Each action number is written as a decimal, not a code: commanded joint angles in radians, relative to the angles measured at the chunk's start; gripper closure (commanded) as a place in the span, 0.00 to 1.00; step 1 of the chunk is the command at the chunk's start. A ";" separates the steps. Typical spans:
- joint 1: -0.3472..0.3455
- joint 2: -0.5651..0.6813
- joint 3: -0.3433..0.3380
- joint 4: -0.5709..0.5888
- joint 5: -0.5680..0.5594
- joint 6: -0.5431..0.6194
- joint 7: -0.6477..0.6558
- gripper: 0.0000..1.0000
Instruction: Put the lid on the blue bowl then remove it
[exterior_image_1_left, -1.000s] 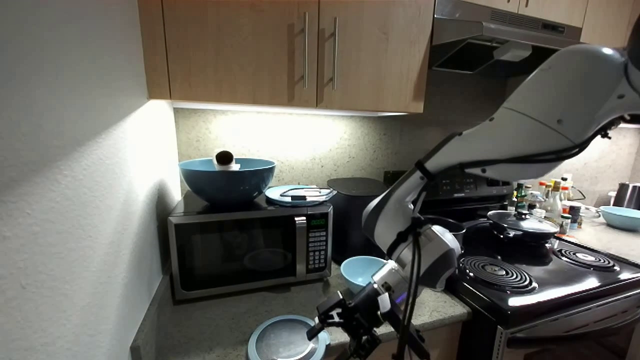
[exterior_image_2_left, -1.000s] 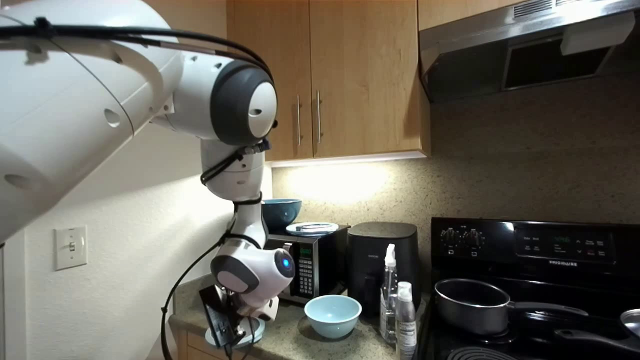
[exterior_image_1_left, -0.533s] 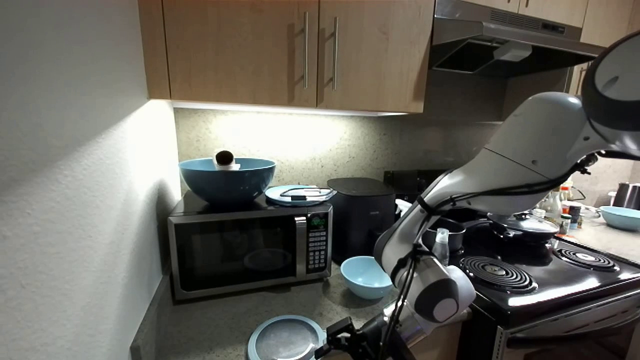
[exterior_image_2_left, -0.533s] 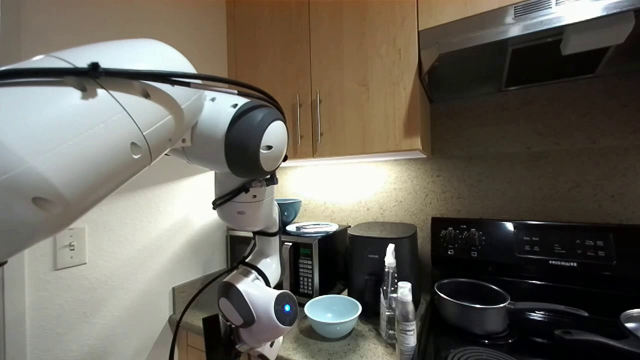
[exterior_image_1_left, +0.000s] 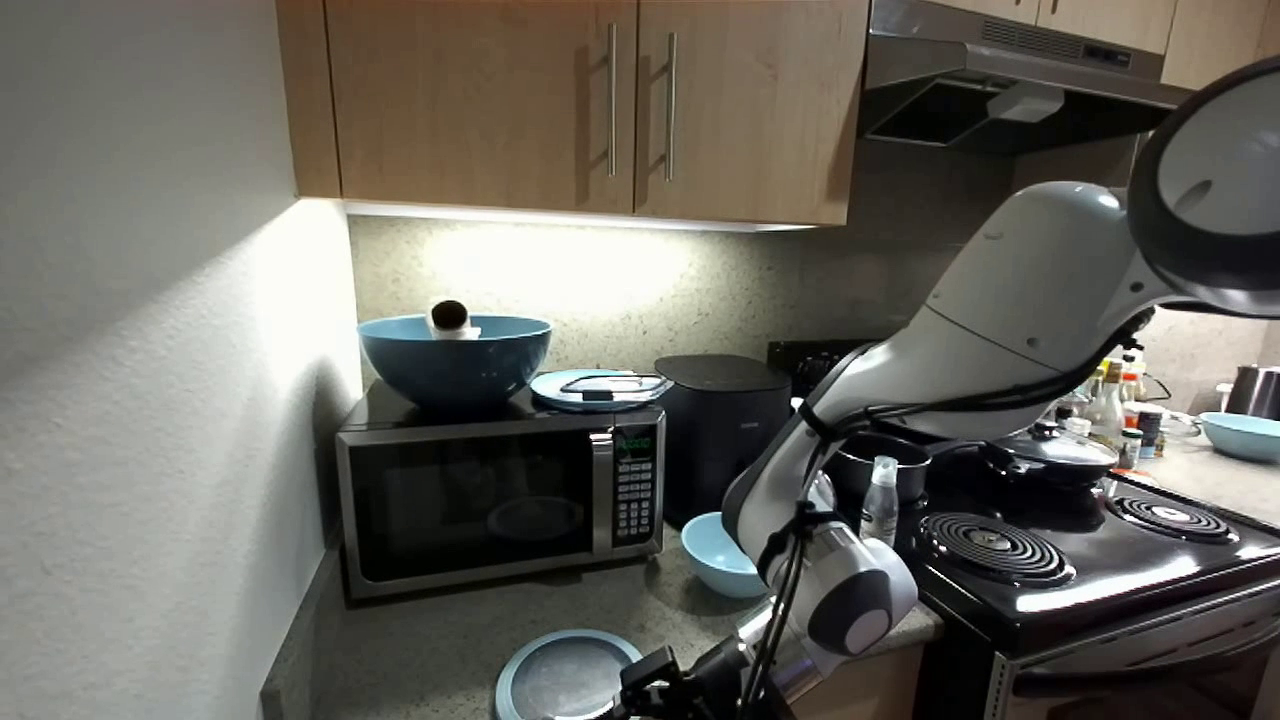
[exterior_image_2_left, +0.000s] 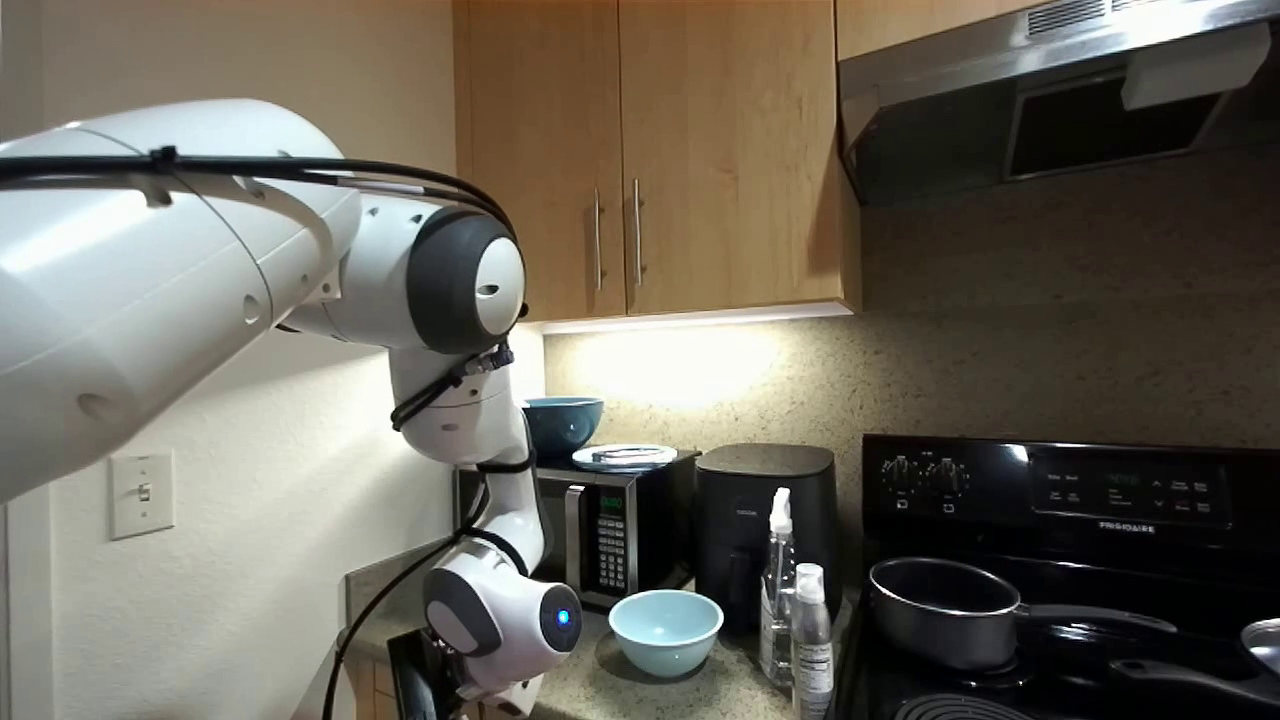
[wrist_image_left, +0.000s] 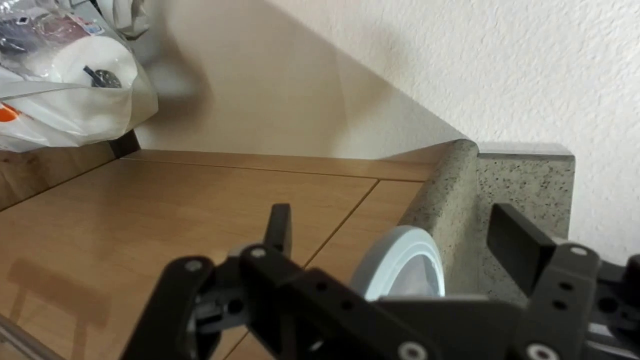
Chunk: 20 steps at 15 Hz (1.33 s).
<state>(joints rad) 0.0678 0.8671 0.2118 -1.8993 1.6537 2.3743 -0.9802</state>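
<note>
The lid (exterior_image_1_left: 565, 680), a flat round disc with a pale blue rim, lies on the counter, cut off by the lower edge of an exterior view. In the wrist view the lid (wrist_image_left: 400, 265) shows between the fingers and juts past the counter edge. The arm hides it in an exterior view. The blue bowl (exterior_image_1_left: 715, 555), upright, stands on the counter behind the arm; it also shows uncovered in an exterior view (exterior_image_2_left: 665, 635). My gripper (wrist_image_left: 397, 232) is open, fingers wide apart, nothing between the pads. In an exterior view the gripper (exterior_image_1_left: 635, 695) overlaps the lid's right edge; contact is unclear.
A microwave (exterior_image_1_left: 500, 500) stands behind the lid, with a larger teal bowl (exterior_image_1_left: 455, 370) on top. A black appliance (exterior_image_2_left: 765, 530), a spray bottle (exterior_image_2_left: 778, 610), a smaller bottle (exterior_image_2_left: 812, 650) and the stove are beside the bowl. A low stone lip (wrist_image_left: 450, 200) runs along the wall.
The arm has lowered. In an exterior view the gripper mainly moved down, staying near the lid's edge. Lid and bowl have not moved.
</note>
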 joint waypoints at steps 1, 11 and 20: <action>0.035 -0.005 -0.035 0.008 0.054 -0.076 -0.069 0.00; 0.075 0.024 -0.097 0.061 0.012 -0.095 -0.011 0.00; 0.055 0.056 -0.110 0.129 0.005 -0.190 0.016 0.00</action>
<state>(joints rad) 0.1333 0.9114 0.1054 -1.7886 1.6554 2.2349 -0.9948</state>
